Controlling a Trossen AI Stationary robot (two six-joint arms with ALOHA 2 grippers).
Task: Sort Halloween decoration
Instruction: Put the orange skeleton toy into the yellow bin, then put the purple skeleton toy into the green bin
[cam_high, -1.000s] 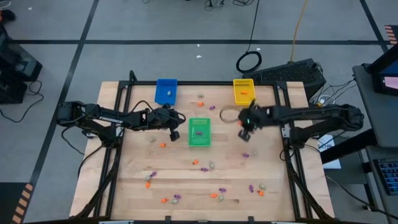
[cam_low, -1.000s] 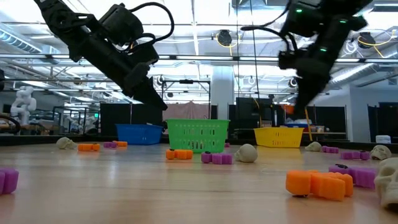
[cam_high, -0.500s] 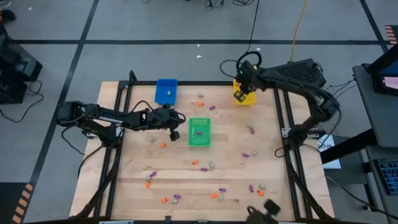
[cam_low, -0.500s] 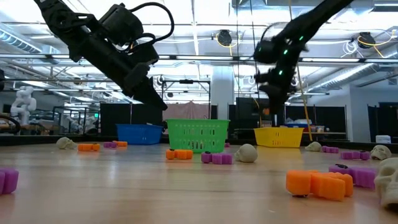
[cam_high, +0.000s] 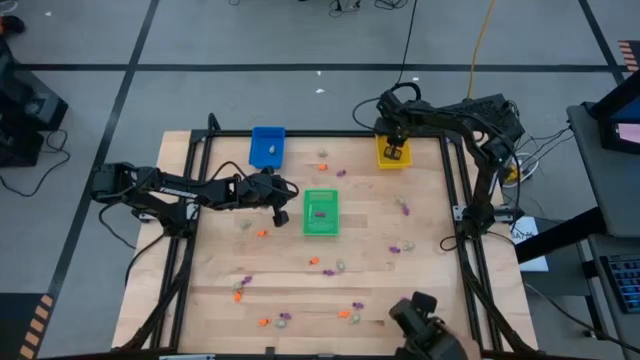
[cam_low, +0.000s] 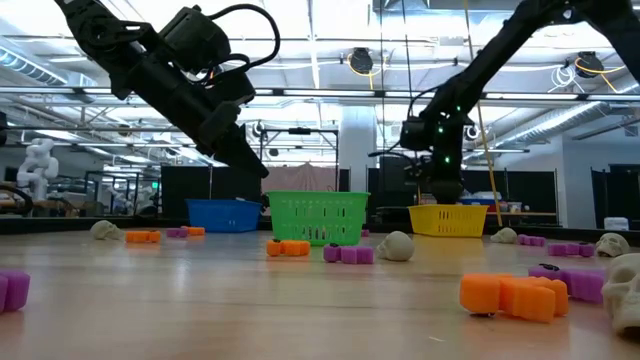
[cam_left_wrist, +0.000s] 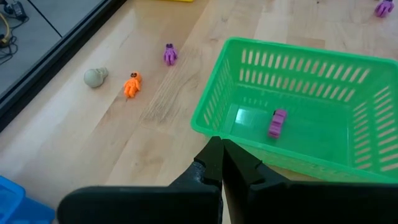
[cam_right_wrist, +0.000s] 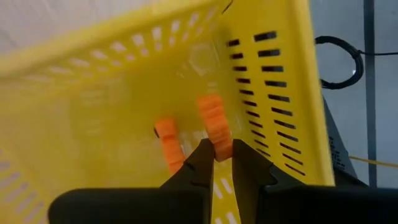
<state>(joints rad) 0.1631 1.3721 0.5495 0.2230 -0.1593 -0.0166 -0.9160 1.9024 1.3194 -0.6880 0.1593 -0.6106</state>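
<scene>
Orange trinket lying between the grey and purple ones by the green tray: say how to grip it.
Probably pinch the small orange plastic trinket across its narrower width, from straight above: it lies flat on the wooden table, space all around.
</scene>
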